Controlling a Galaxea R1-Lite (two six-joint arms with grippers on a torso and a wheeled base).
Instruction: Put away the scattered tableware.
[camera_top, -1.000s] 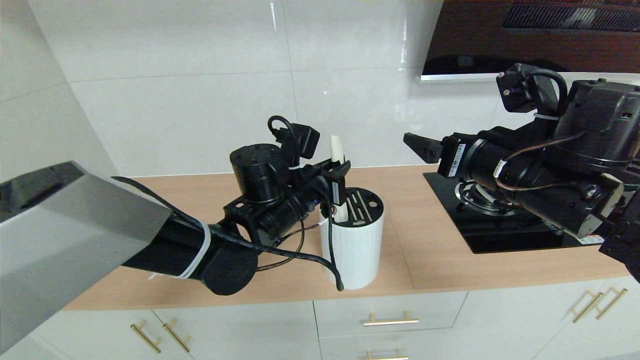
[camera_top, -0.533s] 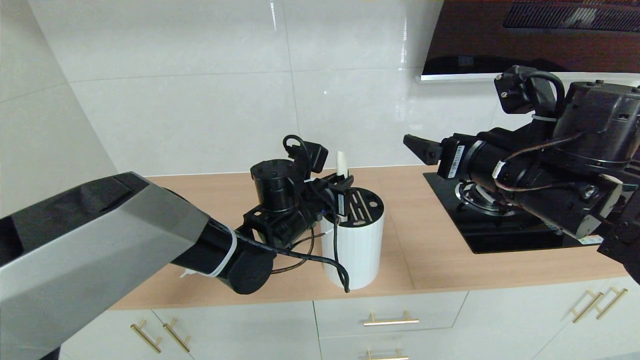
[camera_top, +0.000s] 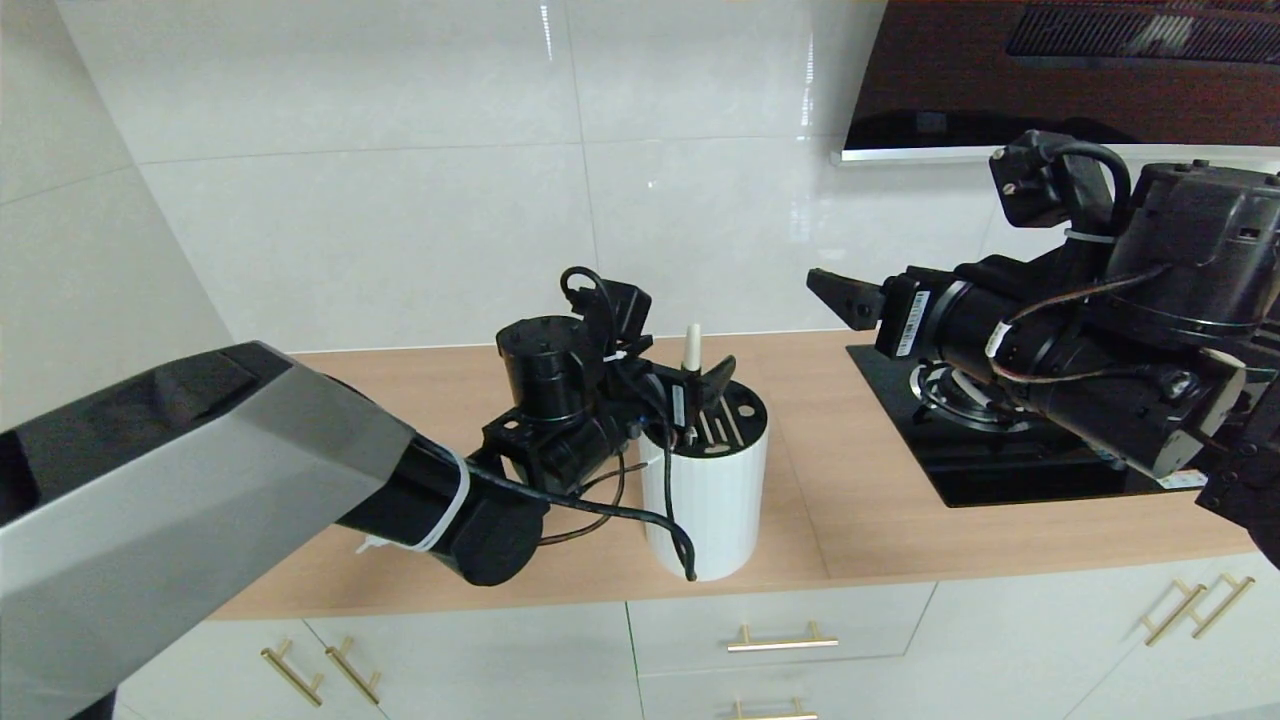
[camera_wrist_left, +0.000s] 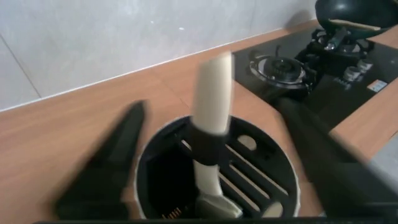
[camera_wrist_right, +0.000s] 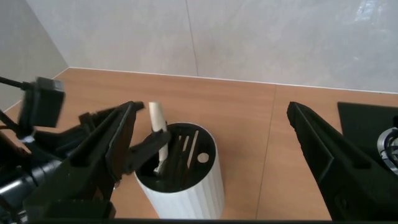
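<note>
Utensil (camera_top: 691, 345), upright at holder's (camera_top: 710, 490) 9 o'clock, looks light, stiff, slippery: grip mid-handle. Left gripper's (camera_top: 696, 378) 2 fingers spread astride it; right gripper (camera_top: 840, 297), at 2 o'clock, spread, empty.

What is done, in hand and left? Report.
Done: the cream-handled utensil stands in the white holder. In hand: nothing; the left gripper is open around its handle, the right gripper open and apart. Left: likely pulling the left arm clear.
</note>
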